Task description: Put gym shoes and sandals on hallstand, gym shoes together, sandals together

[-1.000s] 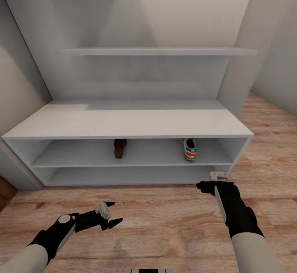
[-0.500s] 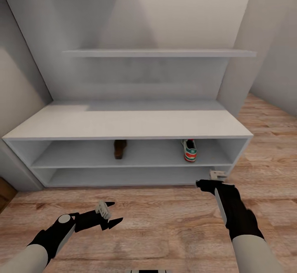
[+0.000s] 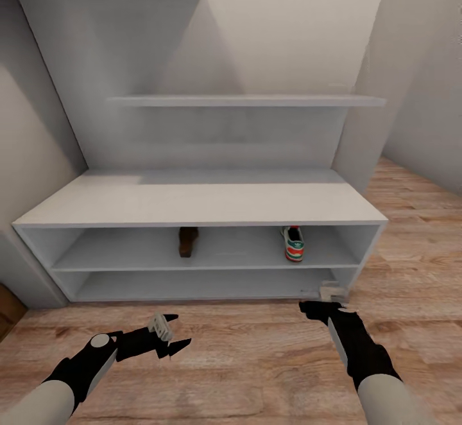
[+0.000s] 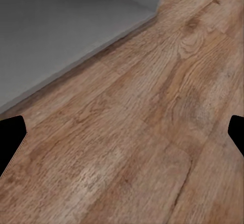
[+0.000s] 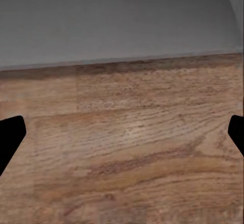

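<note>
On the light brown wood plank floor (image 3: 256, 354) before the low white shoe rack (image 3: 199, 203), your left gripper (image 3: 172, 338) and right gripper (image 3: 321, 303) hang released, a white sneaker with green stripes (image 3: 293, 244) and a dark brown sandal (image 3: 187, 241) inside it.

pale grey walls (image 3: 289, 27), soft even light, corner nook.

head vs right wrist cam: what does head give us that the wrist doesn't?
Head alone: a gym shoe and a sandal on the hallstand's upper tier, wall shelf, and both end effectors whole, left end effector and right end effector.
Right wrist alone: close floor grain, with its fingertips spread wide.
Shared: corridor floor meeting the hallstand's base.
</note>
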Robot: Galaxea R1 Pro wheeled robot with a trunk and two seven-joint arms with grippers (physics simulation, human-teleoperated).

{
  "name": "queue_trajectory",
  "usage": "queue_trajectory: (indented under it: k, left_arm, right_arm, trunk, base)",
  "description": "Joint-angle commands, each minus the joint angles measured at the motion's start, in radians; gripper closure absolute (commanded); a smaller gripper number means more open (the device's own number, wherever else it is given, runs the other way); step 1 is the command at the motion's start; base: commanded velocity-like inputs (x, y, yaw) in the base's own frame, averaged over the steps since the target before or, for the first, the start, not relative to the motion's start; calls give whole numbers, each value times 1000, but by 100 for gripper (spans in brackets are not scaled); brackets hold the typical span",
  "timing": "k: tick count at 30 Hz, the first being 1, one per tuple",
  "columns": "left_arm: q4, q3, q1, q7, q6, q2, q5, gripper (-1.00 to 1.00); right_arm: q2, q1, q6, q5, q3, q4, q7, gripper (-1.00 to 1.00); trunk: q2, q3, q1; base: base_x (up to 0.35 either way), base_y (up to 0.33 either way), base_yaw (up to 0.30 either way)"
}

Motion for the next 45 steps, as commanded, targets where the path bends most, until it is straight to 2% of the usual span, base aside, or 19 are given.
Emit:
queue_trajectory:
  k: [1,2,3,4,7,8,9,15,20,26,32,38,45]
  left_arm:
    - [0,-6,0,1,-4,1,4,-100]
    - [0,-6,-1,2,-4,1,4,-100]
    - [0,-6,-1,3,-4,1,4,-100]
    - [0,-6,-1,5,-4,1,5,-100]
    - [1,-5,-1,14,-3,1,6,-100]
    - [3,-5,0,20,-3,1,6,-100]
    - [26,-4,-1,42,-3,1,8,-100]
    - [57,-1,-1,81,-3,1,12,-100]
    - [82,-1,-1,96,-3,-2,16,-100]
    - [87,-1,0,128,-3,-11,16,-100]
    - [90,-1,0,205,-3,-28,17,-100]
    - [112,-1,0,252,-3,-49,18,-100]
    - [117,-1,0,265,-3,-63,17,-100]
  right_arm:
    - [-1,0,-8,10,-4,57,9,-100]
    - [-3,0,-62,10,-5,144,9,-100]
    - [-3,0,-83,10,-5,162,9,-100]
    - [-4,0,-165,8,-6,223,8,-100]
    - [-4,0,-256,-4,-9,316,5,-100]
    - [-4,0,-280,-17,-11,359,4,-100]
    - [-2,0,-310,-64,-13,442,3,-100]
    - [-5,0,-324,-152,-13,533,3,-100]
    - [-6,0,-326,-176,-13,574,3,-100]
    - [-7,0,-326,-179,-13,580,3,-100]
    - [-7,0,-326,-180,-14,581,3,-100]
    - [-8,0,-326,-180,-15,581,3,-100]
    - [-9,0,-326,-180,-15,581,3,-100]
  trunk:
    - [0,3,-1]
    - [0,7,-1]
    - [0,11,-2]
    - [1,15,-2]
    - [1,26,-3]
    - [1,30,-4]
    - [2,34,-4]
    - [3,57,-7]
    - [4,77,-9]
    - [6,100,-12]
    - [7,123,-15]
    - [49,142,-38]
    - [98,164,-64]
  base:
    - [0,0,-5]
    - [0,0,-99]
    - [0,0,-134]
    - [0,0,-214]
    - [0,0,-251]
    - [0,0,-277]
    - [0,0,-293]
    - [0,0,-297]
    - [0,0,-300]
    - [0,0,-300]
    - [0,0,-300]
    - [0,0,-300]
    - [0,0,-300]
